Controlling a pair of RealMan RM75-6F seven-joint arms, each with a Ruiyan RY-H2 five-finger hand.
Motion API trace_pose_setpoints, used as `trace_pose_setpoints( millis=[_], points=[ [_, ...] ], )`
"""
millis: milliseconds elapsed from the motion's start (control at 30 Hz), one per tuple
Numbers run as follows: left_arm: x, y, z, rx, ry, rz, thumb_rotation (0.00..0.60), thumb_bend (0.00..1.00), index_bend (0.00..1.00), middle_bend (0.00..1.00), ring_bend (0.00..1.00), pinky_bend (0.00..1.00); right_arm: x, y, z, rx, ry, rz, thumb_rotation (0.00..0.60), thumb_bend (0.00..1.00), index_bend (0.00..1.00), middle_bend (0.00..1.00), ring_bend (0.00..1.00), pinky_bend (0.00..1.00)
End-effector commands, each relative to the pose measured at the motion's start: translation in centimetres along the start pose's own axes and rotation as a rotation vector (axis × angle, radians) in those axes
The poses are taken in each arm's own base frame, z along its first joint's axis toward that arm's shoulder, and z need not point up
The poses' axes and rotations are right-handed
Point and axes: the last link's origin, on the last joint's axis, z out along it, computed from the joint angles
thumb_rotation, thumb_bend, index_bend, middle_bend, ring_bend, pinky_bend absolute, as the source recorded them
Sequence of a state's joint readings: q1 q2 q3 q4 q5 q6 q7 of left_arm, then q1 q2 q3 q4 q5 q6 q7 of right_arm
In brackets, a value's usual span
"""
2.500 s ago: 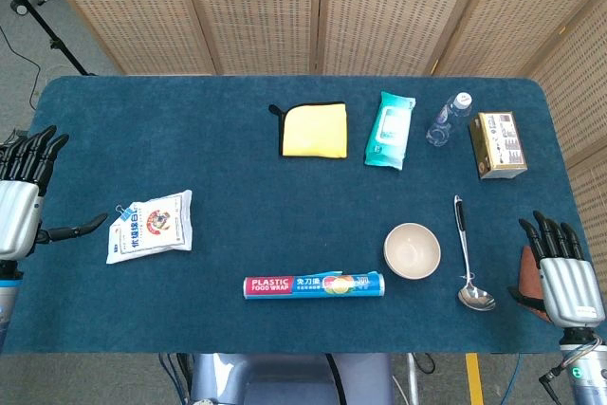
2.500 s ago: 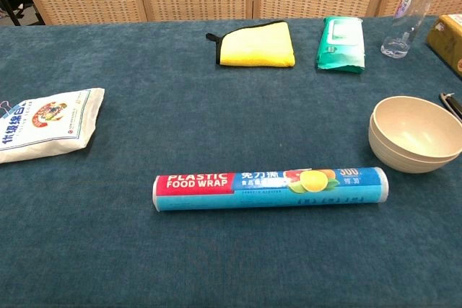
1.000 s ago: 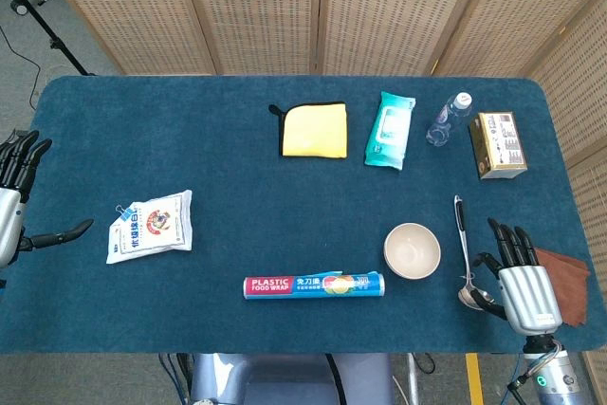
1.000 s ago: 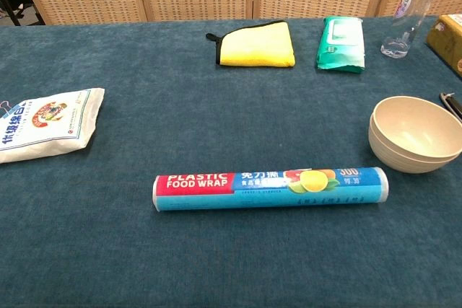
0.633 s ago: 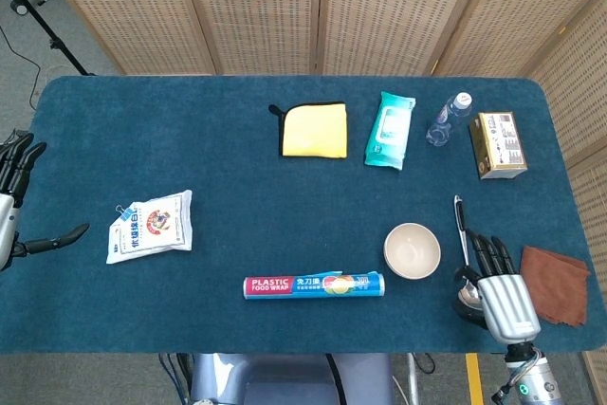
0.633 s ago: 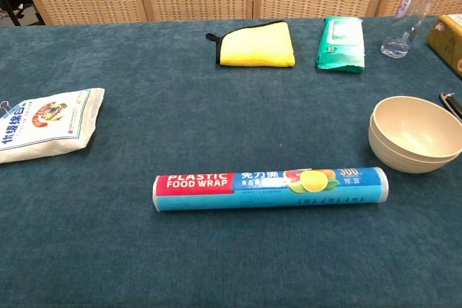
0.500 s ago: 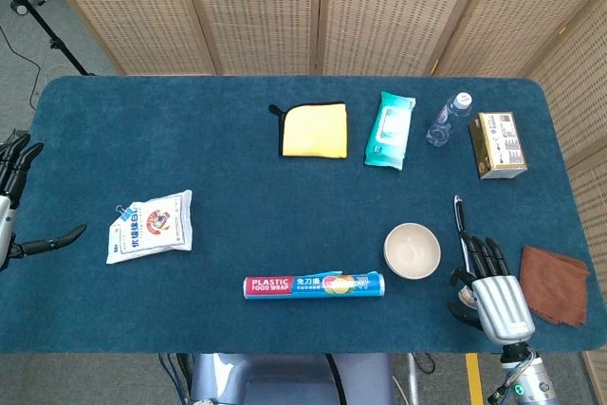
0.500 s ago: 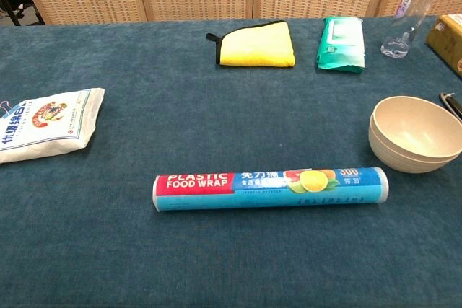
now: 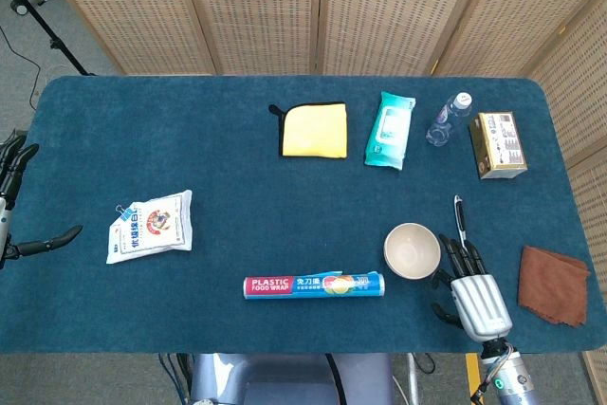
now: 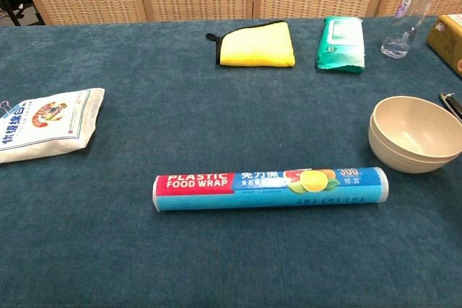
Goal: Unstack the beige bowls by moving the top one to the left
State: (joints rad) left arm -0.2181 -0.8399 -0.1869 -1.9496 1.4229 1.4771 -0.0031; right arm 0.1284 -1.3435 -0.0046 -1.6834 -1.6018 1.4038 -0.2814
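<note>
The stacked beige bowls (image 9: 412, 250) sit right of centre near the front of the blue table; the chest view shows the beige bowls (image 10: 414, 134) as two nested rims at the right edge. My right hand (image 9: 471, 291) hovers just right of and in front of the stack, fingers spread and empty, covering the spoon's bowl. My left hand (image 9: 11, 206) is at the far left table edge, fingers apart, holding nothing. Neither hand appears in the chest view.
A plastic food wrap roll (image 9: 315, 285) lies left of the bowls. A spoon handle (image 9: 460, 215), brown cloth (image 9: 552, 272), yellow box (image 9: 499, 144), water bottle (image 9: 448, 119), green wipes pack (image 9: 390, 129), yellow cloth (image 9: 313, 130) and white pouch (image 9: 151, 225) are spread around.
My right hand has moved left from the table's right edge to beside the bowls, uncovering the brown cloth. My left hand has drifted further left, partly out of frame.
</note>
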Motion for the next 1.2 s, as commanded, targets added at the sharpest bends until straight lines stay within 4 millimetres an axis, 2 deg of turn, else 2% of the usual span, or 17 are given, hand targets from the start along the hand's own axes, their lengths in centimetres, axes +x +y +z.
trace_pose_setpoints(
  millis=[33,800,867,933,1033,1200],
  points=[
    [0.1,0.0,0.0,0.001,0.003,0.000,0.322,0.10,0.00,0.00,0.00,0.00,0.0,-0.3,0.4,0.009,0.007,0.001,0.600,0.26,0.52,0.00,0.00,0.00],
    [0.4,-0.2,-0.2,0.004,0.006,0.011,0.322,0.10,0.00,0.00,0.00,0.00,-1.5,-1.5,2.4,0.031,-0.021,0.005,0.600,0.26,0.52,0.00,0.00,0.00],
    [0.4,-0.2,-0.2,0.005,0.008,0.011,0.322,0.10,0.00,0.00,0.00,0.00,-1.5,-1.6,2.6,0.030,-0.018,0.007,0.600,0.33,0.52,0.00,0.00,0.00],
    [0.5,-0.2,-0.2,0.006,0.010,0.010,0.322,0.10,0.00,0.00,0.00,0.00,-1.4,-1.6,2.6,0.028,-0.017,0.012,0.600,0.44,0.52,0.00,0.00,0.00],
    [0.4,-0.2,-0.2,0.006,0.009,0.011,0.322,0.10,0.00,0.00,0.00,0.00,-1.4,-1.6,2.6,0.028,-0.018,0.010,0.600,0.53,0.52,0.00,0.00,0.00],
    [0.4,-0.2,-0.3,0.005,0.006,0.012,0.322,0.10,0.00,0.00,0.00,0.00,-1.4,-1.4,2.6,0.024,-0.020,0.013,0.600,0.55,0.52,0.00,0.00,0.00]
  ],
)
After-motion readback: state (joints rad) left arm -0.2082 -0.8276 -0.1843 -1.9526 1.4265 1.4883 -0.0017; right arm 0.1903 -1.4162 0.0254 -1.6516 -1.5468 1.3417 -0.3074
